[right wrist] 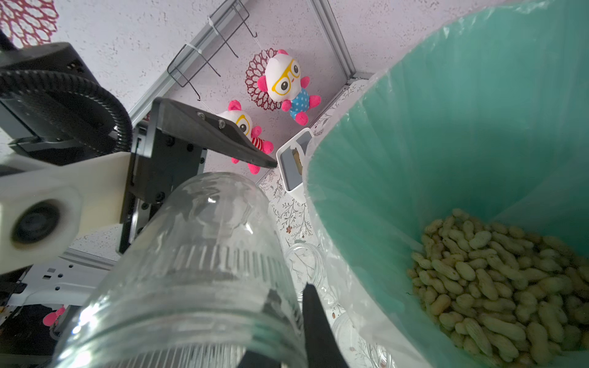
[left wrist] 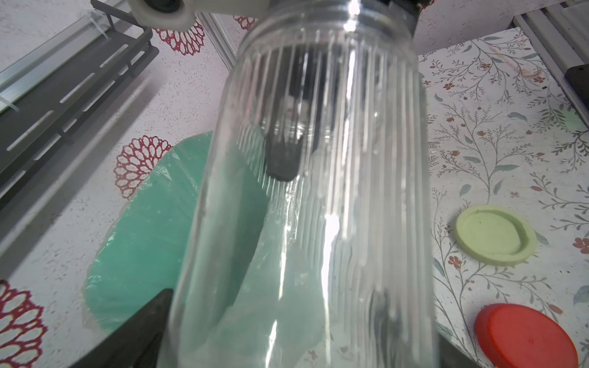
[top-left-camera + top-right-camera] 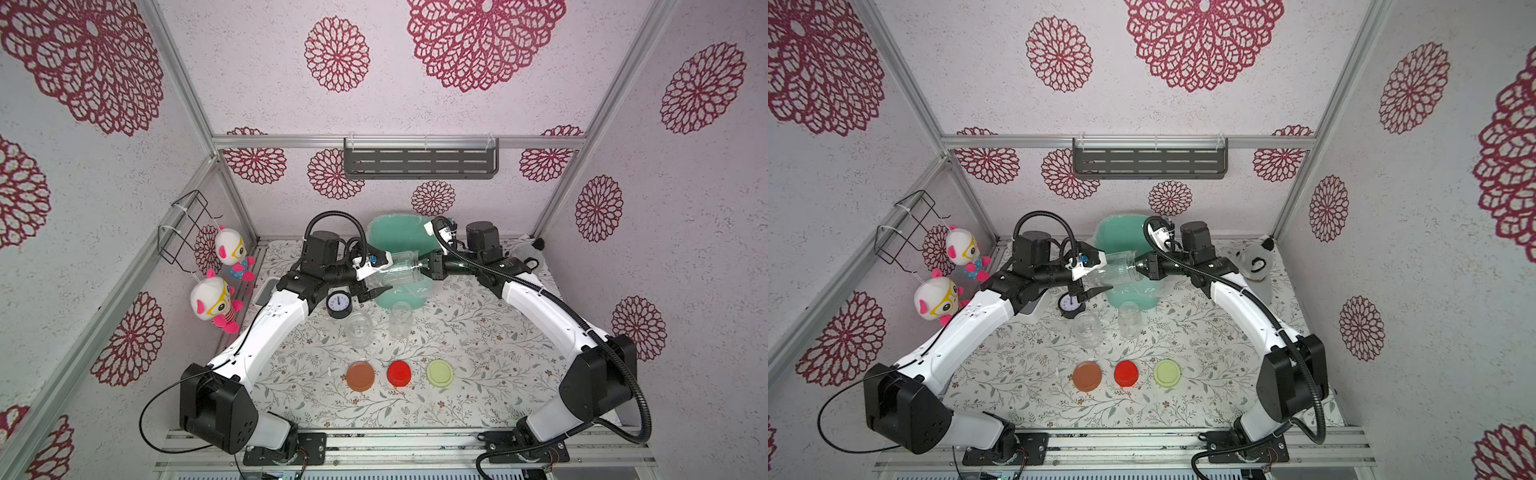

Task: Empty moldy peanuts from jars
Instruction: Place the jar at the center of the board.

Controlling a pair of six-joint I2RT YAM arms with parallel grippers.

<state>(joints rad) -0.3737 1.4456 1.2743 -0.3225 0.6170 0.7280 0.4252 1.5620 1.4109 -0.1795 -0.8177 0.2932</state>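
3 round screw lids lie nearest, in a row well in front of the teal plastic-lined bin: brown-orange lid, red lid, pale yellow-green lid. 2 empty clear jars stand upright just before the bin. Above the bin, the left gripper has its fingers spread wide either side of the base of a ribbed clear jar. That jar lies level and empty, its rim pinched by the right gripper. Tan peanuts lie heaped in the bin's bottom.
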